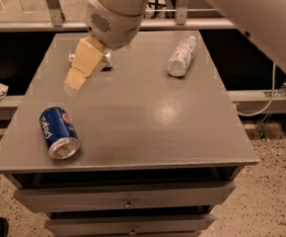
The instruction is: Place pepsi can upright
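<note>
The pepsi can (58, 132) is dark blue with a red-white-blue logo. It lies on its side near the front left corner of the grey table (158, 127), with its silver bottom facing the front edge. My gripper (80, 73) is cream-coloured and hangs from the white arm above the table's back left part. It is behind the pepsi can and apart from it, with nothing visibly held.
A silvery can (107, 61) lies at the back left, mostly hidden behind my gripper. A clear plastic bottle (181, 57) lies at the back right. Drawers (128, 196) are under the tabletop. A cable (261, 110) hangs at the right.
</note>
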Tool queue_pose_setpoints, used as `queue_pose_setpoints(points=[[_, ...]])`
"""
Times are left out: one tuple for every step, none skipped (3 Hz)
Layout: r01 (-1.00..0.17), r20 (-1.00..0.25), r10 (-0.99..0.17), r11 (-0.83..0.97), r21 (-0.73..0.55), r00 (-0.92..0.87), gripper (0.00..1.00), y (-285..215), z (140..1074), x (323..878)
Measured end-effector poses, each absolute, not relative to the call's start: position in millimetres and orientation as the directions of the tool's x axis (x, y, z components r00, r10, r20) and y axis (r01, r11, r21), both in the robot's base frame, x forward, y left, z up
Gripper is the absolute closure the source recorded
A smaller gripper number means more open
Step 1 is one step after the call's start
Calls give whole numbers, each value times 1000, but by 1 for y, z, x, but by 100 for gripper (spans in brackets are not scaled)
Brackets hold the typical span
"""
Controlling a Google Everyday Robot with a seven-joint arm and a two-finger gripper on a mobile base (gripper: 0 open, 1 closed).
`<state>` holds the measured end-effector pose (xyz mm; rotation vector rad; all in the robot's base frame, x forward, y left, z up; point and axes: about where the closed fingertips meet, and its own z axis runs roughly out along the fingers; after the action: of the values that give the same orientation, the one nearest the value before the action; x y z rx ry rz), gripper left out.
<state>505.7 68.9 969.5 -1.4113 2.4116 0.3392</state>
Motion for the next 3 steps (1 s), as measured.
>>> queue_pose_setpoints(points=[[-867,-391,-788,496,57,-476,0,79,969,506],[-869,-392,-790,492,54,-472,0,78,969,506],[-856,-372,-785,514,56,-496,0,88,958,502]])
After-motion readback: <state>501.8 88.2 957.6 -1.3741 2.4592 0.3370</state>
